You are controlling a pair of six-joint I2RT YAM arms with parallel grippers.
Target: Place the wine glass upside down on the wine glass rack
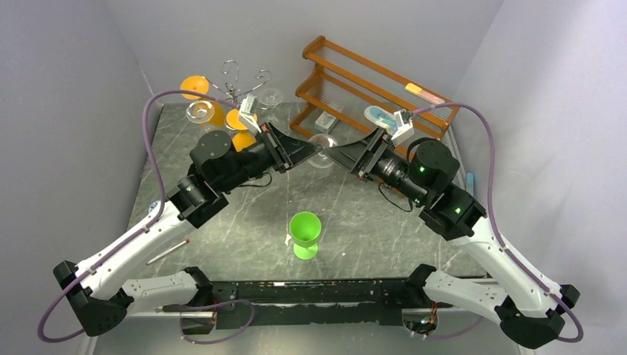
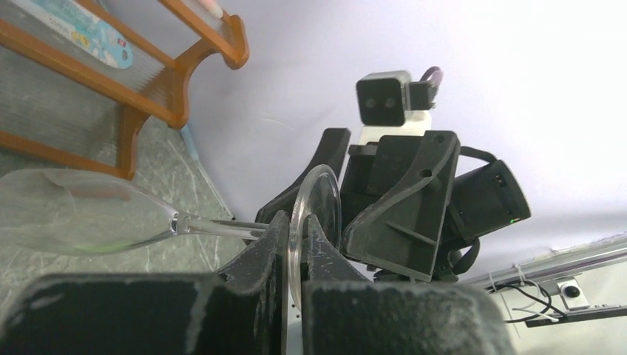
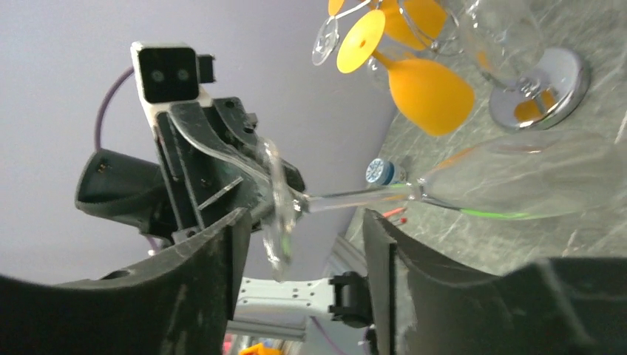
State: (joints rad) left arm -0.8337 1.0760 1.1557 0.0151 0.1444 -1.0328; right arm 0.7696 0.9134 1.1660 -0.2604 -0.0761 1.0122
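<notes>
- Top external view: the wine glass rack [image 1: 238, 87] stands at the far left of the surface [image 1: 244, 222]. Orange glasses [image 1: 242, 138] and clear glasses [image 1: 198, 111] hang upside down from its scroll arms.
- The orange glasses crowd the rack's near side, and the left arm's wrist lies just in front of them.
- To the right of the rack stands a brown wooden shelf [image 1: 355, 81]. A pale blue packet [image 1: 381, 116] and other small items lie on its tiers.
- The wine glass [image 1: 322, 142] is off the surface and upside down. It sits in front of the rack and to its right, between the two arms.
- The left tool [image 1: 316, 150] is clenched on the rim of the glass's foot.
- The right tool [image 1: 331, 153] is released, its fingers [image 3: 222, 266] spread either side of the foot without gripping it.
- A green cup [image 1: 304, 233] stands upright, well apart from the rack, toward the arm bases.
- A thin red-tipped stick [image 1: 167, 251] lies on the surface in front of the rack, beside the left arm.
</notes>
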